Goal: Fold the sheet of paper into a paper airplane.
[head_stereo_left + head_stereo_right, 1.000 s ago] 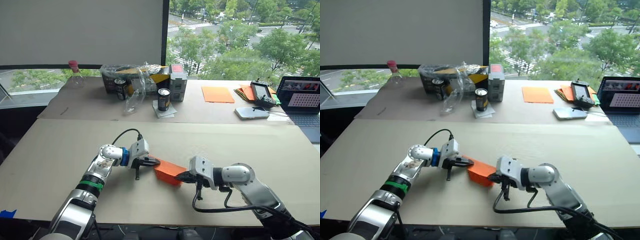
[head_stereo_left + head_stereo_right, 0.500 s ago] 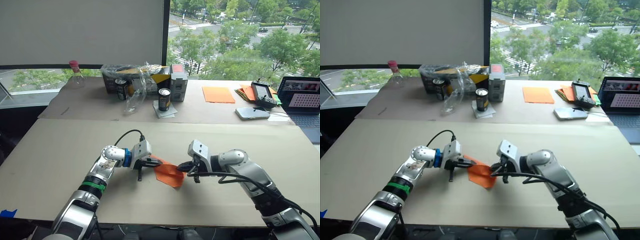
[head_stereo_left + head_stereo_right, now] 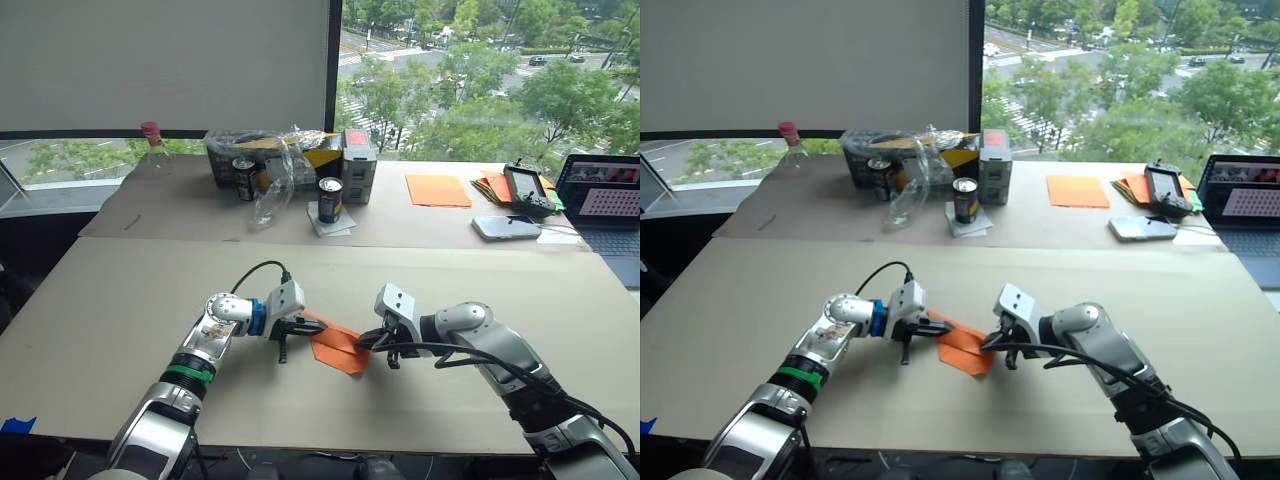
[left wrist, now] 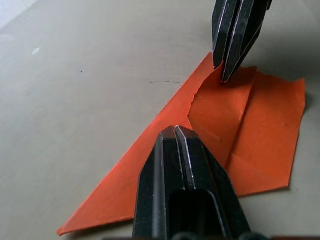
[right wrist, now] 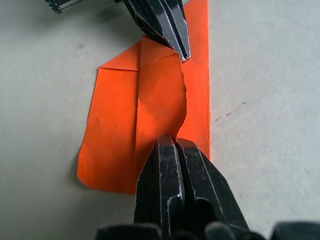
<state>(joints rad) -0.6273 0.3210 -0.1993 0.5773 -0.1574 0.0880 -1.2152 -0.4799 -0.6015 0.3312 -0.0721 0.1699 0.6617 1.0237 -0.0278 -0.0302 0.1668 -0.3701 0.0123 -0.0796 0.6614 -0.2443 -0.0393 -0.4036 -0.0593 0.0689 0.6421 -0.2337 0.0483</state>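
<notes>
Bare table surrounds the folded paper (clutter stands well apart).

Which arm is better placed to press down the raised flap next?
Probably the right. The right claw sits shut on the paper airplane at the flap's loose edge, while the left claw pins the opposite end.

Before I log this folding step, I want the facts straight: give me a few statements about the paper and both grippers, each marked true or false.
1. The folded orange paper lies on the near table. True.
2. The left gripper and right gripper meet the paper from opposite ends. True.
3. Both grippers are wide open. False: both are shut, tips on the paper.
4. The paper is a flat, unfolded square. False: it has layered folds and tapers to a point.
5. The paler orange sheet lies on the far table. True.
</notes>
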